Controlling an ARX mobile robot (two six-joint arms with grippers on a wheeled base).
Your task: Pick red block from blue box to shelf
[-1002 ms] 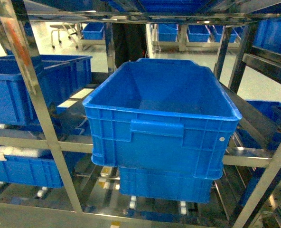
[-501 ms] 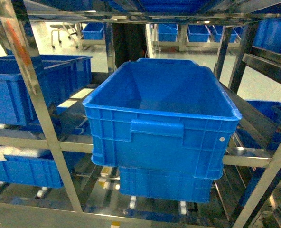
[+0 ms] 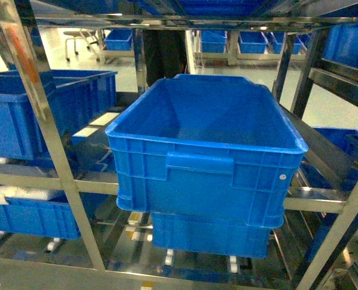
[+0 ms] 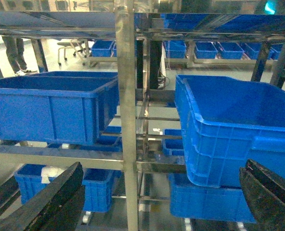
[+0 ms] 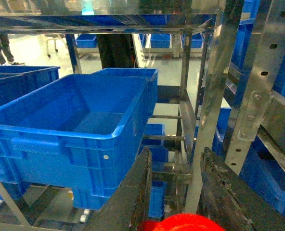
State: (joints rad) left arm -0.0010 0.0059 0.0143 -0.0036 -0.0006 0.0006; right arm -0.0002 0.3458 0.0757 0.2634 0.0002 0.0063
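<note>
The red block [image 5: 181,224] shows at the bottom of the right wrist view, glossy and rounded, wedged between the two dark fingers of my right gripper [image 5: 176,153], which is shut on it. The gripper hangs in front of the steel shelf [image 5: 214,96], beside a shiny upright. My left gripper [image 4: 162,166] is open with nothing between its fingers and faces another shelf upright [image 4: 125,120]. The shelf [image 3: 40,115] fills the head view, where neither gripper shows. The blue box is in view.
A large bright blue ribbed crate [image 3: 209,151] sits on the middle tier, stacked on a second one [image 3: 212,235]. Further blue crates [image 3: 22,115] stand on the left tiers and at the right [image 5: 272,178]. A person's legs [image 4: 12,55] show behind.
</note>
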